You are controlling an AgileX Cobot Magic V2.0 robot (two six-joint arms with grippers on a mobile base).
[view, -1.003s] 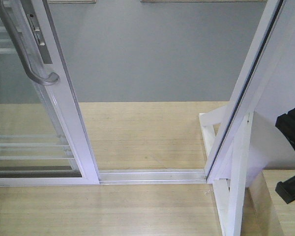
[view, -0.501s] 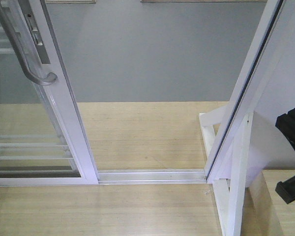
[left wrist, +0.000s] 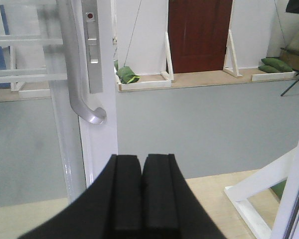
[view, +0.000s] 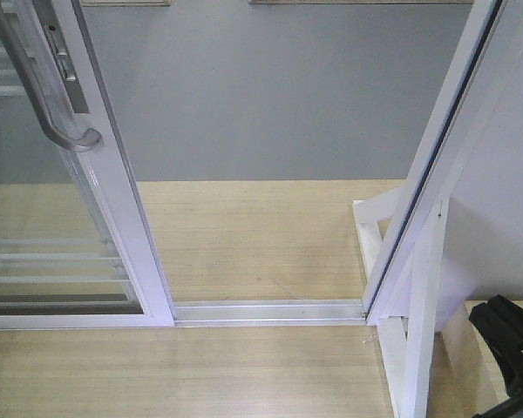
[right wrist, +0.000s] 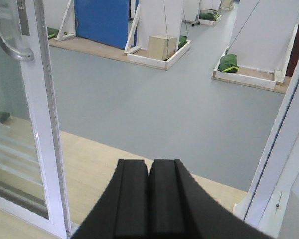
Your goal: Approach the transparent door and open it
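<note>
Since the earlier frame my right arm has dropped to the lower right corner, while the transparent door (view: 87, 218) stands slid aside at frame left, its handle (view: 44, 87) upper left, and my left gripper (left wrist: 143, 196) and right gripper (right wrist: 149, 199) are both closed, empty.

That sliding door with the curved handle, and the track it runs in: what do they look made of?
The transparent door looks like clear glass in a smooth white painted or coated frame; you see the floor through it. Its pull handle seems brushed metal, matte silver-grey with a soft highlight. The floor track looks like bare aluminium, pale and slightly shiny, though that is a guess.
</note>
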